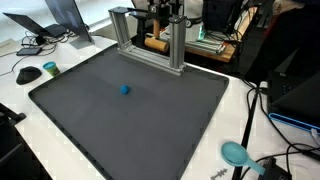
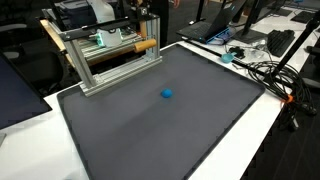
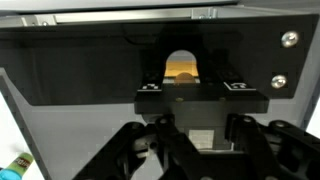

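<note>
Looking through the wrist view, I find the hand half open, low in the picture; whether it pinches anything I cannot tell; just ahead of it runs a black bar with two white markers; beyond the bar an arched opening shows something tan. In both exterior views a metal frame stands at one edge of the dark mat on the bench; a wooden handle sits at the frame; a small blue ball rests on the mat, well apart from the frame.
</note>
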Robot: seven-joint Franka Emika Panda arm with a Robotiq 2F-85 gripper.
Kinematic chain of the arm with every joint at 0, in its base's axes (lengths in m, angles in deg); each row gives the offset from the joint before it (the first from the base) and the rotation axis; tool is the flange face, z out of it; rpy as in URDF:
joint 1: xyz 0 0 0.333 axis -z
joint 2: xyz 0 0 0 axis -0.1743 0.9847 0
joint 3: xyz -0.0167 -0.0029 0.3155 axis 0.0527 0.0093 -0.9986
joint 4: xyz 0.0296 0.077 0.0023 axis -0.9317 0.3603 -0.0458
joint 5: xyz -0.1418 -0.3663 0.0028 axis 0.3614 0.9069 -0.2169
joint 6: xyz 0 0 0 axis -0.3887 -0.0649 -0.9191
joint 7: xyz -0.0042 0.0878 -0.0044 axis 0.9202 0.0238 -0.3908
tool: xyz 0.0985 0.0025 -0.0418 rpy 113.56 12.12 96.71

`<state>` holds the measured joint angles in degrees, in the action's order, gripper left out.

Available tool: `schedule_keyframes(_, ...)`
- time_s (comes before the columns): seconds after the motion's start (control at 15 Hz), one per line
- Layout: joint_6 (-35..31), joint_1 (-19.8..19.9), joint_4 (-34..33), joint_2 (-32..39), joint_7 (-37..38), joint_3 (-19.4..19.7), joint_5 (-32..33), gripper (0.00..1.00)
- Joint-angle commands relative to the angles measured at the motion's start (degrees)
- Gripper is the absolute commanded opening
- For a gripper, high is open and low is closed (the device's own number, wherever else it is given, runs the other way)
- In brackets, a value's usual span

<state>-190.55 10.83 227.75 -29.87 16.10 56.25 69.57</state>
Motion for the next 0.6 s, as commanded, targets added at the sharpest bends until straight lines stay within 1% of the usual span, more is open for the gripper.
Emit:
schedule_keyframes(0.0, -6.2, 0.1, -2.8, 4.1, 2.8, -2.1, 0.9, 0.22)
schedule_keyframes(0.2, -8.0, 0.3, -7.7, 9.5, 4.2, -3.8, 2.1, 0.22)
schedule_keyframes(0.4, -6.5, 0.7, -15.6, 17.1, 6.0, -5.0, 3.8, 0.22)
schedule_keyframes(0.53, -5.2, 1.3, -21.3, 22.5, 7.3, -4.8, 5.6, 0.22)
